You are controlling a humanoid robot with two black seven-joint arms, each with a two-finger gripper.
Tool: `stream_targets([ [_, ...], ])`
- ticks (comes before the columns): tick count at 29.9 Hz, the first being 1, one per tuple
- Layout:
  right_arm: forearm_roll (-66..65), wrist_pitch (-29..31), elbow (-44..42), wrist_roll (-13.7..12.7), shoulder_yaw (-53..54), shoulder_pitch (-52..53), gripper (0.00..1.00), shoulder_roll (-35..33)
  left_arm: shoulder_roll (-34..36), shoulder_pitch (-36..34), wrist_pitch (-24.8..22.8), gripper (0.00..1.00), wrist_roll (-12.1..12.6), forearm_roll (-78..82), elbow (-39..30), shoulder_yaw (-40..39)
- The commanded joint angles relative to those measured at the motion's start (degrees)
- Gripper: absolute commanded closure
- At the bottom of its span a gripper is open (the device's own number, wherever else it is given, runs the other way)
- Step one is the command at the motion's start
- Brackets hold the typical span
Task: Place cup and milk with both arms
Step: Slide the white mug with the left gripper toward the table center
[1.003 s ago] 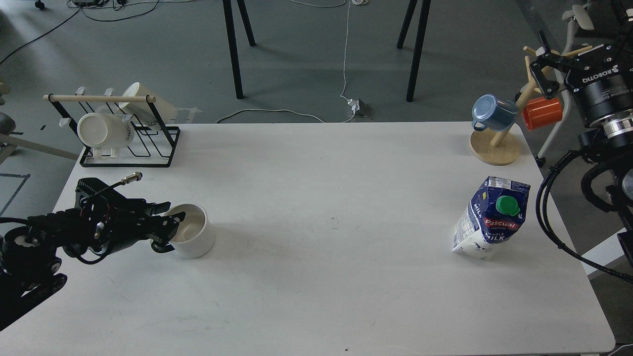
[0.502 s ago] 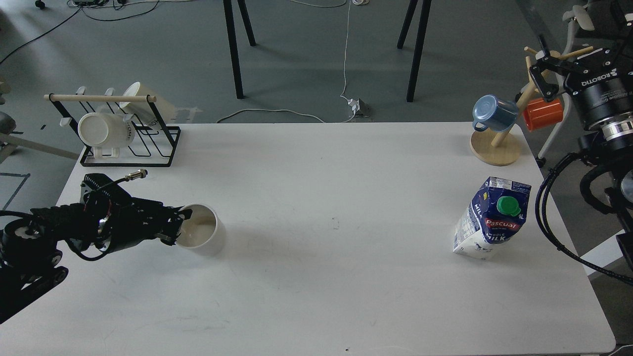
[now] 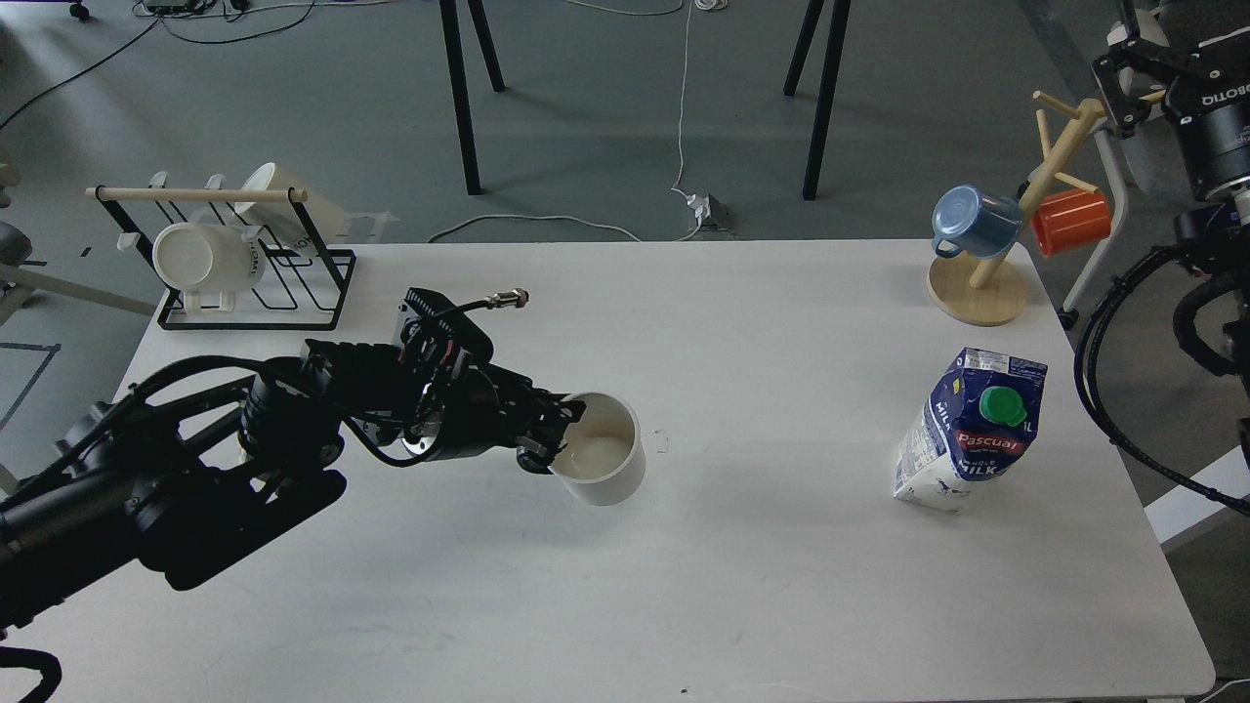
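step: cup leg of the task in hand; my left gripper (image 3: 559,441) is pinched on the near wall of the white cup (image 3: 604,459), 1 finger inside the rim, 1 outside; cup sits near table centre, tilted slightly toward me; can't tell if its base touches the table (image 3: 742,605) or hangs just above it
milk: carton (image 3: 970,430) upright on the right side of the table, well apart from the cup; untouched; no gripper on it
right gripper: (image 3: 1133,73) up at the top right edge, off the table, behind the mug tree (image 3: 1016,234); seen small and dark; cannot tell whether the jaws are parted
next, judged: level the cup and set it down flat before I let go; rim pinch gives little leverage, so a tilted release could tip it; then the right arm has to come down and across to the carton; mug tree stands near that path, so clear it
cup shape: plain cylinder, no handle visible, open top, smooth matte white, looks ceramic; thin wall suits the rim pinch but is slippery
carton shape: gable-top box, printed blue and white card, green screw cap on the sloped face; flat sides offer a squeeze grip, card may give under force; tall and narrow, so a push high up could topple it
table: flat white top, smooth, faint scuffs
other: black wire rack (image 3: 249,283) at far left with 2 white mugs; blue mug (image 3: 972,223) and orange mug (image 3: 1071,223) hang on the wooden tree
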Motion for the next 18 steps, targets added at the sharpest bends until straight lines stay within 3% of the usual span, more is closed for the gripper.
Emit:
stream_targets([
  [1, 0.0, -3.1, 0.2, 0.0, -0.6, 1.5, 0.01, 0.6, -5.3, 0.0, -0.2, 0.92, 2.4, 3.0, 2.6, 1.5],
  [11, 0.1, -3.1, 0.6, 0.0, -0.6, 1.7, 0.01, 1.3, -11.6, 0.9, -0.2, 0.88, 4.4, 5.1, 6.0, 6.1],
  [16, 0.1, -2.9, 0.6, 0.0, -0.6, 1.5, 0.01, 0.7, -12.9, 1.0, -0.2, 0.65, 6.0, 5.1, 6.1, 5.4],
  [18, 0.1, -2.8, 0.7, -0.1, -0.6, 1.3, 0.01, 0.6, -13.0, 1.0, 0.4, 0.47, 5.9, 5.1, 6.1, 5.3],
])
